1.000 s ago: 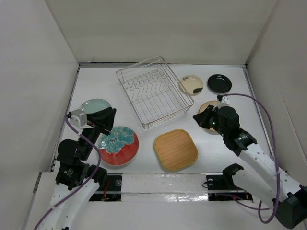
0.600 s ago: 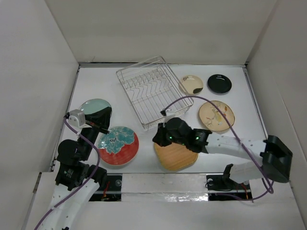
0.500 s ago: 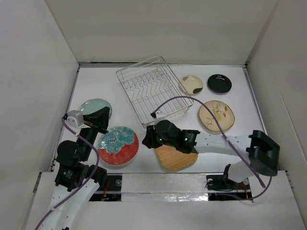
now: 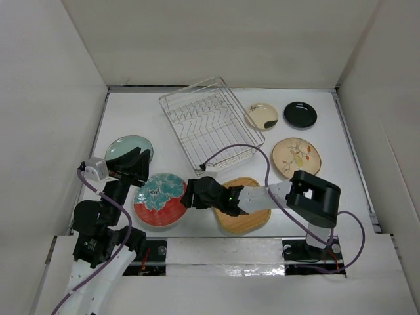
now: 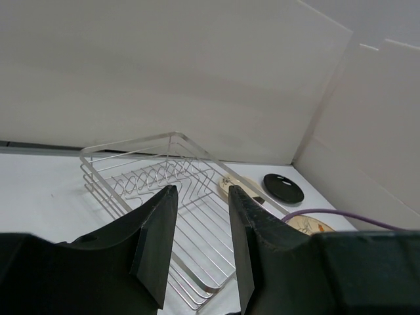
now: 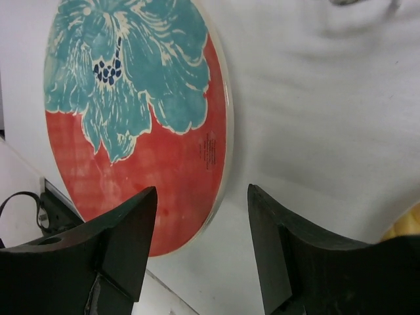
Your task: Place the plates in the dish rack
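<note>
Jaws on your right gripper [image 6: 202, 200] stand apart with nothing held. In the wrist view, the right-hand rim of the red plate with teal flowers [image 6: 131, 98] shows in the gap between them. I cannot tell whether a finger touches that rim yet.

A second ago this arm was over the beige speckled plate [image 4: 296, 157] on the right with its jaws shut. It has since swung low across the wooden plate [image 4: 248, 222], opening on the way. From above, the right gripper [image 4: 190, 195] now sits at the red plate's [image 4: 161, 200] edge. I read that as a change of target, with the red plate next.

Your left gripper [image 5: 202, 197] is also parted and empty. It has pulled back a little and hangs near the pale teal plate [image 4: 125, 147], looking toward the dish rack [image 5: 164, 190].

All six plates lie flat on the table, the small cream one [image 4: 261, 116] and the black one [image 4: 300, 115] beyond the rack's right side. The dish rack [image 4: 210, 125] holds nothing, so loading has not begun. A flat plate gives little to bite, so expect to work a finger under the rim.
</note>
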